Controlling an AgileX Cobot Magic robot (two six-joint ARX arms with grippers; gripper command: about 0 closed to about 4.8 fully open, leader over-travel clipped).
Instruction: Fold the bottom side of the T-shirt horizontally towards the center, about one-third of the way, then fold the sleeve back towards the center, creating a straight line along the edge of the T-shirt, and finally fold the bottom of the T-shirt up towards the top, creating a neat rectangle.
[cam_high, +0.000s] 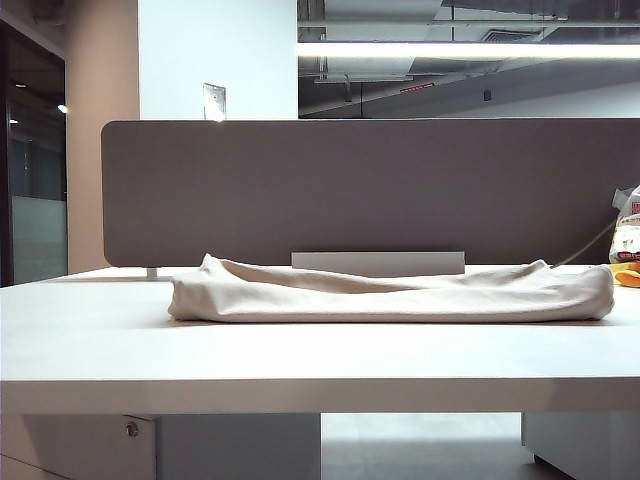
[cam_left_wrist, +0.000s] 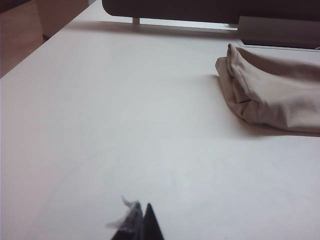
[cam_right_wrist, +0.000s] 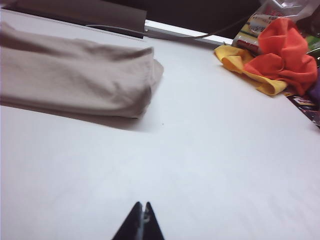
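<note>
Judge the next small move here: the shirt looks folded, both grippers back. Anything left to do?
Probably nothing beyond holding both arms parked. The T-shirt lies as a long folded bundle on the table; the left gripper and right gripper are shut, empty, and well clear of it.

- The exterior camera sits low, near table height, at the table's (cam_high: 300, 350) near edge. It faces straight across toward the grey partition (cam_high: 360, 190) at the far side, with the folded T-shirt (cam_high: 390, 292) spanning mid-frame.
- The left wrist camera rides low over the near-left tabletop, just behind the closed left gripper (cam_left_wrist: 139, 222), facing far and rightward. It catches the shirt's left end (cam_left_wrist: 270, 92).
- The right wrist camera mirrors it at near right (behind the closed right gripper (cam_right_wrist: 141, 222)). It sees the shirt's right end (cam_right_wrist: 75, 75) and orange-yellow cloths (cam_right_wrist: 272, 55) at far right.
- All three views share the shirt and tabletop.
</note>
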